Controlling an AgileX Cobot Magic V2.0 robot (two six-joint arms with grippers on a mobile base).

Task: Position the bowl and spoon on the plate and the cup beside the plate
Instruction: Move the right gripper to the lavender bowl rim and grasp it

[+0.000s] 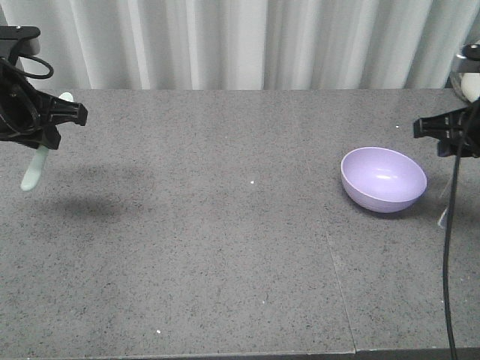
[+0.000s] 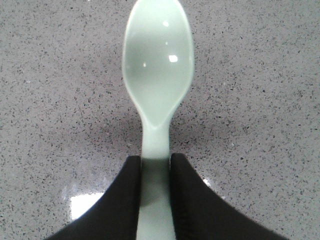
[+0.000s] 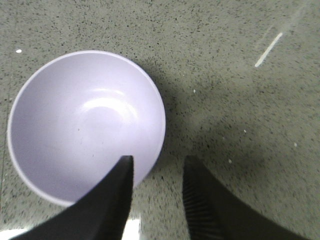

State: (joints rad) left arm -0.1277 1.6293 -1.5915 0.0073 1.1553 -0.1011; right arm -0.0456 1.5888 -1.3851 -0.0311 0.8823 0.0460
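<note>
One obstacle is set on the desk: the bowl, near the right edge and toward the far side. Bare surface is seen from the left edge across the middle to the near edge. The strip between the bowl and the right edge is overhung by the right gripper. Above the left edge, room is taken by the left gripper and the spoon clamped in it. The far edge is closed off by a curtain.

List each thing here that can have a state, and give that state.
spoon: gripped by its handle, held off the table.
bowl: upright, empty, standing on the table.
left gripper: shut on the spoon.
right gripper: open, empty, above the table by the bowl.
</note>
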